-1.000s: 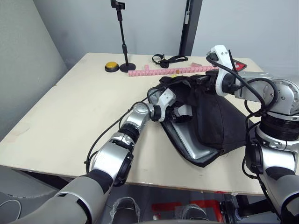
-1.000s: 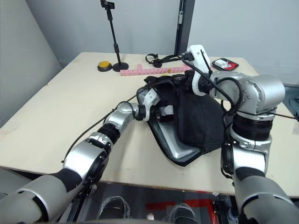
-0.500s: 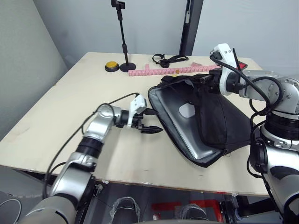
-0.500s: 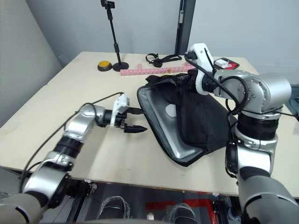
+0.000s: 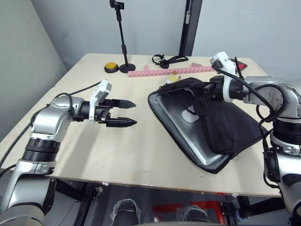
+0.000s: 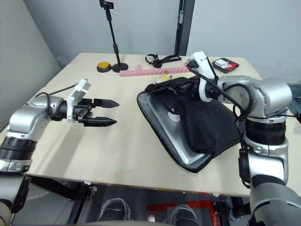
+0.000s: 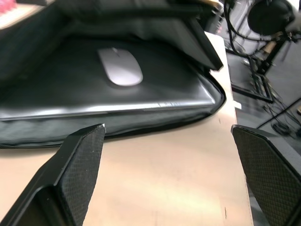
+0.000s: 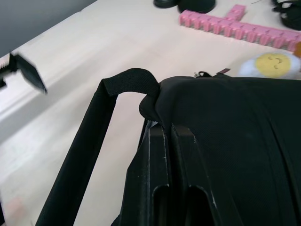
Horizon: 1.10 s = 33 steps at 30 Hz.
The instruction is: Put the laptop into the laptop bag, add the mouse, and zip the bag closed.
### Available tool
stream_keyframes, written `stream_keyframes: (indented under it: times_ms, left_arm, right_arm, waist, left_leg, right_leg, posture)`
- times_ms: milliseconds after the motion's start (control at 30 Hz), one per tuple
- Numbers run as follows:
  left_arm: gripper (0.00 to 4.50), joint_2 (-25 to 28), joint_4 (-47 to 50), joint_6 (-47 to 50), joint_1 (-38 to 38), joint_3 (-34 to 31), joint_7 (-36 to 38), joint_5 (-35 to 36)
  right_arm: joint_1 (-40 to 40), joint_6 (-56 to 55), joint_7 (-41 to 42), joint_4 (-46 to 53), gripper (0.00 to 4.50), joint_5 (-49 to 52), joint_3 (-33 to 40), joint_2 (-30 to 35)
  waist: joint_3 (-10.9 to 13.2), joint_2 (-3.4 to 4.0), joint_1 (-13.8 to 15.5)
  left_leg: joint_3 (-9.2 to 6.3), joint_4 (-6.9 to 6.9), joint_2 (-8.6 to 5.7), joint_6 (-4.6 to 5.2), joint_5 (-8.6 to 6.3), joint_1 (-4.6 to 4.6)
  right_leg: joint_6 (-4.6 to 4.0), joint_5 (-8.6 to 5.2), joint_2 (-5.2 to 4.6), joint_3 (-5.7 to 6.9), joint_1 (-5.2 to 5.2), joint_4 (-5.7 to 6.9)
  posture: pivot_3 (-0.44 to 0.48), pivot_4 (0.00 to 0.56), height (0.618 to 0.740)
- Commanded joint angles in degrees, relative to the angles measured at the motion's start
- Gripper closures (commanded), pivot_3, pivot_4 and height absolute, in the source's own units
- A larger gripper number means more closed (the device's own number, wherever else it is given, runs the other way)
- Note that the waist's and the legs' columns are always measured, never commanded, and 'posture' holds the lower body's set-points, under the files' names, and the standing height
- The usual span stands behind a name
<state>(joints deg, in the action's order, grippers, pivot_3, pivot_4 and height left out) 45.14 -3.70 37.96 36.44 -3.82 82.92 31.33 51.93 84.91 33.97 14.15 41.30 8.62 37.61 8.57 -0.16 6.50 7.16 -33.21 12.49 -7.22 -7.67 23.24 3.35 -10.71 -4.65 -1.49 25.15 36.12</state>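
The black laptop bag [image 5: 231, 128] lies open on the table's right half, and the silver laptop [image 5: 190, 133] rests inside it. On the laptop's lid sits the white mouse [image 5: 189, 111], seen up close in the left wrist view as well [image 7: 120, 66]. My right gripper [image 5: 207, 88] is shut on the bag's upper flap near a strap handle [image 8: 126, 80] and holds it raised. My left gripper [image 5: 135, 113] hovers open and holding nothing over bare table, to the left of the bag, pointing toward it.
Along the table's far edge stand a yellow button [image 5: 112, 67], a black stand [image 5: 127, 67], a pink strip [image 5: 174, 71] and a black strap [image 5: 169, 60]. A yellow-and-white toy [image 5: 172, 79] lies just behind the bag. A red-and-black item [image 5: 240, 64] sits at the far right.
My left gripper has pulled out of the bag and back to the left, now open, and the mouse lies on the laptop. The right gripper has lowered the flap a little.
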Motion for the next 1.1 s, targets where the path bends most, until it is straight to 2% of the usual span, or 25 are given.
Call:
stream_keyframes:
  times_ms: [33, 233, 367, 533, 567, 667, 833, 933, 1100]
  left_arm:
    - [0.02, 3.2, 0.2, 0.3, 1.1, -2.3, 1.0, 1.7]
    - [0.02, 6.4, -1.7, 0.1, 1.3, -3.0, 1.4, 2.2]
    - [0.00, 7.5, -2.8, 0.0, 1.7, -2.8, 1.6, 2.5]
    - [0.00, 5.9, -5.5, 1.2, 3.3, -2.8, 0.6, 3.6]
    - [0.00, 5.4, -6.8, 1.2, 3.7, -2.6, 0.1, 3.3]
    - [0.00, 4.9, -11.4, 1.1, 4.9, -1.0, -1.0, 1.0]
    - [0.00, 7.6, -19.8, 1.0, 7.6, 0.2, -0.1, -2.2]
    - [0.00, 10.5, -22.9, 0.5, 8.0, -0.5, 3.1, -2.5]
    - [0.00, 16.6, -25.4, -1.7, 7.2, -1.1, 8.3, -3.5]
  right_arm:
    - [-0.3, -2.6, 3.4, 3.4, 4.50, 2.1, -0.8, 2.3]
    - [-4.4, -7.2, 9.2, 7.9, 4.50, 4.5, -1.2, 7.7]
    - [-7.6, -9.9, 12.5, 10.3, 3.25, 5.6, -2.5, 10.4]
    - [-10.5, -12.0, 13.5, 9.0, 1.44, 5.8, -3.8, 10.3]
    - [-11.9, -12.7, 14.3, 8.4, 1.23, 5.6, -3.7, 11.1]
    - [-17.8, -15.2, 18.7, 7.9, 0.16, 6.1, 0.0, 15.8]
    - [-33.5, -16.7, 26.5, 9.0, 0.07, 9.6, 16.4, 23.6]
    - [-41.6, -16.4, 28.0, 9.1, 0.07, 10.5, 28.3, 24.2]
    - [-55.2, -17.6, 30.7, 10.2, 0.07, 9.0, 43.4, 23.0]
  waist:
    - [0.0, 0.00, 0.0]
    - [0.0, 0.00, 0.3]
    - [0.0, -0.01, 0.2]
    - [0.0, -0.01, 0.1]
    - [0.0, -0.02, 0.1]
    - [0.0, -0.04, 0.7]
    - [0.0, -0.06, 1.5]
    - [0.0, -0.06, 1.5]
    - [-0.1, -0.06, 1.6]
  left_leg:
    - [0.00, 0.02, 0.00, 0.00, 0.00, 0.01]
    - [0.00, 0.04, 0.00, 0.00, 0.00, 0.01]
    - [0.00, 0.01, 0.01, 0.01, 0.00, -0.03]
    - [0.00, -0.13, 0.01, 0.02, -0.01, -0.06]
    - [0.00, -0.14, 0.01, 0.02, 0.00, -0.07]
    - [-0.03, -0.15, 0.01, 0.05, -0.02, -0.08]
    - [-0.01, -0.10, -0.03, 0.20, -0.08, 0.03]
    - [0.02, -0.06, 0.03, 0.44, -0.22, -0.02]
    - [0.06, -0.10, 0.05, 0.46, -0.22, -0.10]
  right_leg:
    - [0.00, 0.00, 0.00, 0.01, 0.01, -0.02]
    - [0.00, -0.01, 0.00, 0.02, 0.01, -0.05]
    - [0.00, -0.01, 0.00, 0.00, -0.02, 0.01]
    - [-0.01, 0.00, 0.00, -0.02, -0.05, 0.14]
    - [-0.01, 0.00, 0.00, -0.03, -0.05, 0.16]
    - [-0.02, 0.00, -0.01, 0.00, -0.11, 0.13]
    - [-0.01, 0.00, -0.05, 0.00, -0.06, -0.03]
    - [-0.03, -0.02, -0.01, -0.02, -0.06, -0.05]
    - [-0.05, -0.04, -0.02, -0.06, -0.09, -0.02]
  posture:
    - [0.000, 0.150, 0.739]
    - [0.000, 0.150, 0.739]
    - [0.000, 0.150, 0.739]
    - [0.000, 0.150, 0.739]
    - [0.000, 0.150, 0.739]
    - [0.000, 0.150, 0.739]
    - [0.000, 0.150, 0.739]
    - [0.000, 0.150, 0.739]
    - [0.000, 0.150, 0.739]
